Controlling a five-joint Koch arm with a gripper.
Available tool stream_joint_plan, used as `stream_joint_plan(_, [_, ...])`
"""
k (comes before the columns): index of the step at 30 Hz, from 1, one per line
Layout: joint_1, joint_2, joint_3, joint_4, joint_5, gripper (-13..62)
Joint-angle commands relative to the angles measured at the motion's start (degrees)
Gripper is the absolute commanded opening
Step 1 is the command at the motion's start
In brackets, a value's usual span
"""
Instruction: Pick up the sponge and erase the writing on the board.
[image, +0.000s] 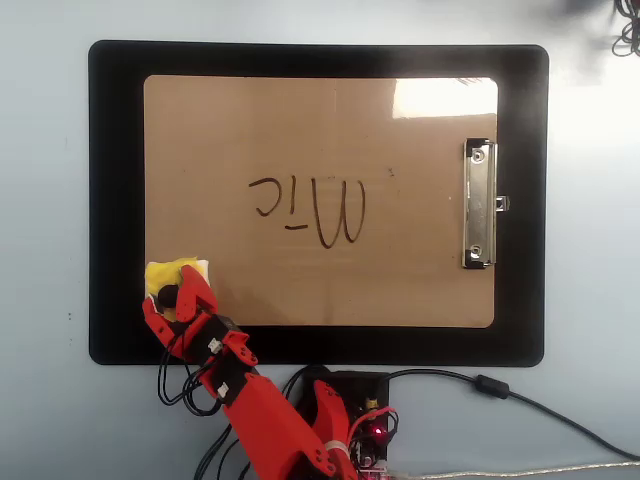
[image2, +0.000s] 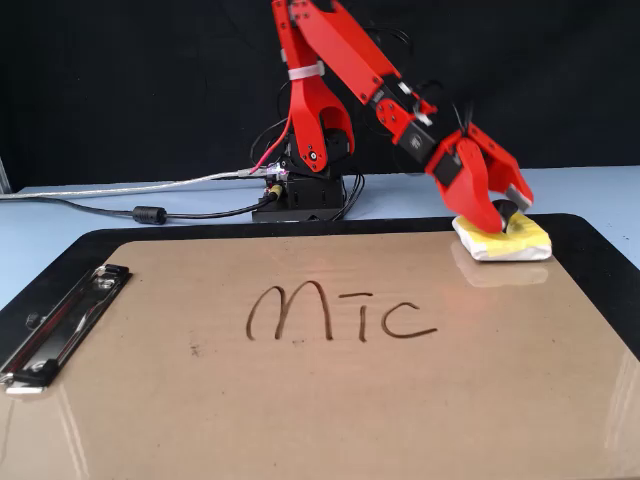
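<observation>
The yellow sponge (image: 176, 270) lies on the near left corner of the tan board (image: 300, 120) in the overhead view, and at the far right (image2: 522, 243) in the fixed view. My red gripper (image: 172, 293) has come down over it, open, with one finger on each side of the black knob (image2: 508, 210). The fingers hide part of the pad. The brown writing (image: 310, 208) sits mid-board, well clear of the gripper, and also shows in the fixed view (image2: 340, 312).
The board rests on a larger black mat (image: 115, 200). Its silver clip (image: 478, 205) is on the right short edge in the overhead view. The arm's base (image: 340, 440) and cables (image: 520, 400) lie beside the mat's near edge.
</observation>
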Motion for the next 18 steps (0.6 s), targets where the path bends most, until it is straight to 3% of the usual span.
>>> stream_joint_plan(1, [-1.4, 0.4, -1.1, -5.6, 0.4, 33.4])
stream_joint_plan(11, [-3.3, 0.1, 3.1, -5.6, 1.9, 32.3])
stream_joint_plan(18, [-0.7, 0.0, 3.4, -5.8, 3.3, 14.2])
